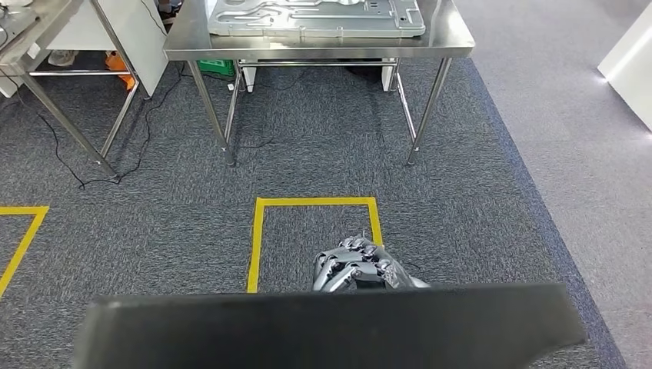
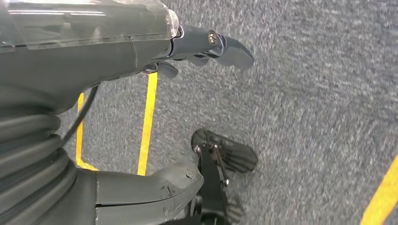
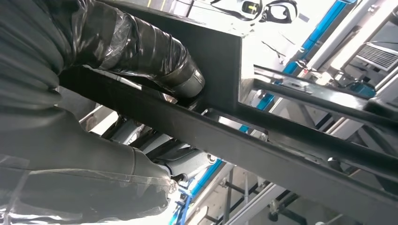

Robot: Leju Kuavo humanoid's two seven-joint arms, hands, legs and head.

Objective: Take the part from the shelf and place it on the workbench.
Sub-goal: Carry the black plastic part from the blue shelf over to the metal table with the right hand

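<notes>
A dark flat part stretches across the bottom of the head view, close to my body. My right hand curls over its far edge and grips it. In the right wrist view the same hand is wrapped around a black bar of the part, which is an open frame. The steel workbench stands ahead across the carpet, with a grey pressed metal plate lying on it. My left hand hangs over the carpet, fingers apart and holding nothing.
A yellow tape square marks the carpet between me and the workbench. A second steel table stands at the far left with black cables trailing by its legs. A white unit is at the far right.
</notes>
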